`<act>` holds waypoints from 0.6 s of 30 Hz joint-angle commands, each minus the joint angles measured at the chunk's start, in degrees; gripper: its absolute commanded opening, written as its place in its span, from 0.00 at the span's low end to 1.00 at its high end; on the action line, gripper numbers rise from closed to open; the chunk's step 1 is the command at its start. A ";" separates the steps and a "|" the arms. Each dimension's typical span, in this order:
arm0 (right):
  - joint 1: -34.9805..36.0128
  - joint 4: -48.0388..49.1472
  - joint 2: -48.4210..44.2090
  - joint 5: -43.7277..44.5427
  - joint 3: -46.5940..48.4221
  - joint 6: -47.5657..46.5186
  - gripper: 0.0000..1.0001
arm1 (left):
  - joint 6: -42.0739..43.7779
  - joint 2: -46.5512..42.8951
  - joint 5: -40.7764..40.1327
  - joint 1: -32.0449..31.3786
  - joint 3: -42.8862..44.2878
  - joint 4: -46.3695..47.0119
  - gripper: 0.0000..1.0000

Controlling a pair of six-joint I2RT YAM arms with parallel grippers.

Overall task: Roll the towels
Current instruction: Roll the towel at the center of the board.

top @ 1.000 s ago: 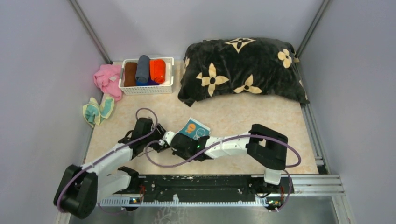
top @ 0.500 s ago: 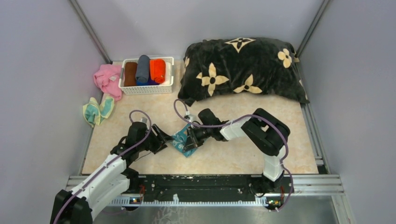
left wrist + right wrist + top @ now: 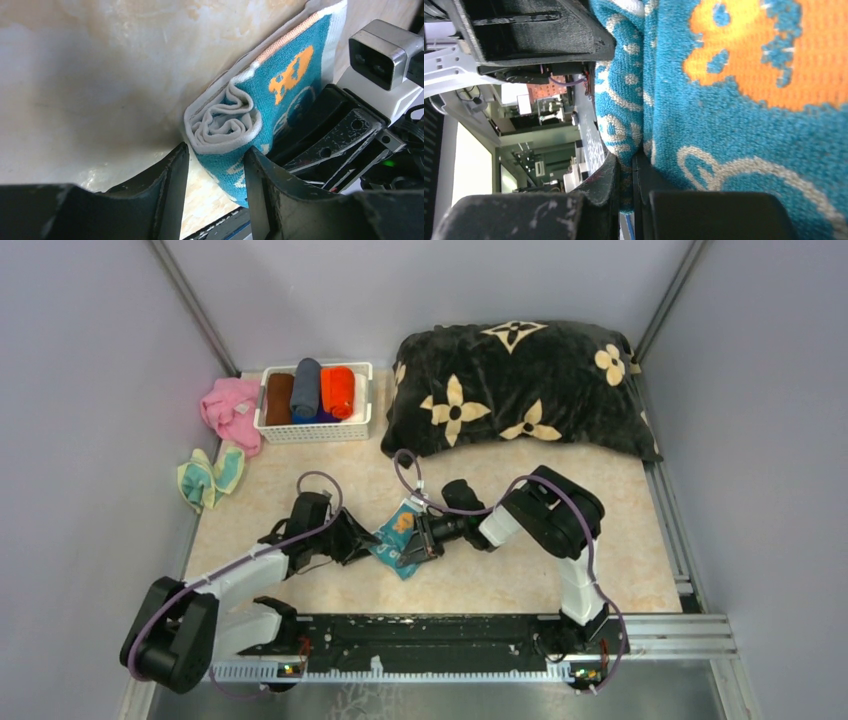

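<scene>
Two claws met at one towel. The left claw [image 3: 216,152] stood with its two fingers apart on either side of the rolled end of the teal towel [image 3: 280,110]; whether the pads pressed the cloth could not be made out. The right claw [image 3: 626,172] was pinched together on a fold of the same towel from the opposite side.

The towel lay on the beige table [image 3: 520,490] in front of the black cushion [image 3: 515,385], below its left end and nearer the arms. It was partly rolled. Its pale backing coiled in loose layers at the end, and the outside was teal with pale circles, an orange figure and a peach-and-white border.

Just left of the cushion sat one white basket [image 3: 312,430] holding three rolls side by side: one brown roll [image 3: 280,397], one blue-grey roll [image 3: 305,388] and one orange-red roll [image 3: 338,390]. Farther left of the cushion, beyond the basket, lay one crumpled pink cloth [image 3: 230,412]. Nearer the arms than that lay one pale yellow towel [image 3: 210,475] with teal patches, unrolled.

Something dark blue under the rolls was too small to identify. From above, both claws' fingertips were hard to make out against the towel. The right wrist view was about half filled by teal pile, and the left wrist view cut the towel off at its top edge.
</scene>
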 commanded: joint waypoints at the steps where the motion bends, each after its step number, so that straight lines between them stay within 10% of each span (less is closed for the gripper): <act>1: -0.29 -8.94 -3.25 3.81 1.46 -6.18 0.04 | 1.79 4.85 1.02 0.04 2.32 3.83 0.49; 10: 3.12 -42.21 -17.18 22.74 8.18 -29.79 0.32 | 3.13 10.52 -0.52 0.00 3.33 3.68 0.44; 18: 14.44 -57.60 -27.33 51.36 14.87 -41.74 0.38 | 3.25 12.27 -0.55 0.01 3.57 3.84 0.44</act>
